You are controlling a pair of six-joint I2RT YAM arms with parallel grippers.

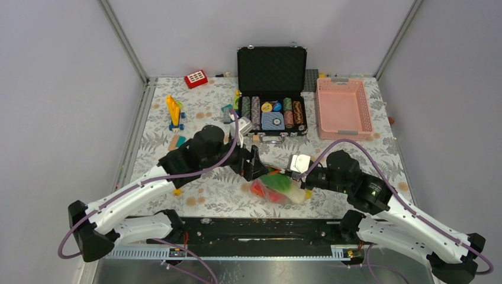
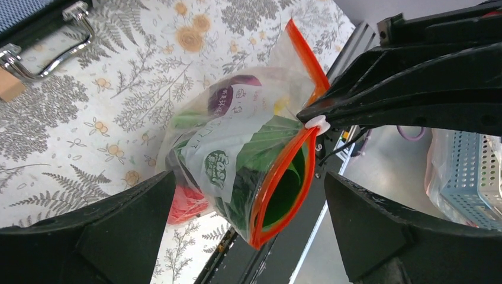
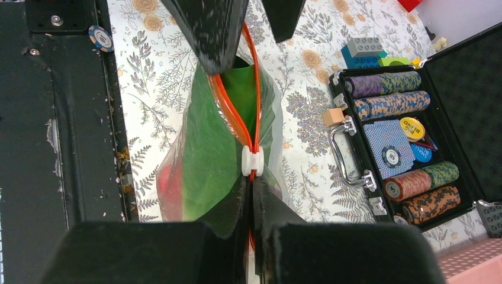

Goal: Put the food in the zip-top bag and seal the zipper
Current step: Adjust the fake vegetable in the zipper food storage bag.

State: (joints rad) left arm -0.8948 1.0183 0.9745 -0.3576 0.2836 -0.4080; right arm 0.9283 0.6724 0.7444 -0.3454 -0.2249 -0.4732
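**Right hand pinching the bag's zipper while the left hand waits wide open**

A clear, floppy plastic zip-top bag (image 2: 237, 148) is lying near the middle of the near edge of a flower-printed cloth surface (image 1: 213, 198). Its mouth is being lifted off the cloth. The toy food is sitting inside: a smooth green plastic piece (image 3: 207, 148) is filling most of the bag, a round purple ball (image 2: 228, 94) is showing through the printed film, and something red (image 2: 186, 204) is resting at the bottom.

The right hand (image 3: 253, 188) is pinching tight on the thin orange-red zipper strip (image 2: 282, 177), right against the small white slider (image 3: 253, 161). The strip beyond the slider is gaping into a long oval, so the mouth is looking only partly sealed. The left hand (image 1: 256, 164) is standing wide apart and holding nothing, its two black fingers straddling the open end of the mouth.

The step in hand appears to be the sealing. Doing it well probably means the left hand closing on the far corner of the strip to anchor it. The right hand would then be drawing the slider straight along the taut track. The film is thin and slack, so without that counter-hold it is likely to bunch up. The green piece is crowding the opening and could be jamming the track.
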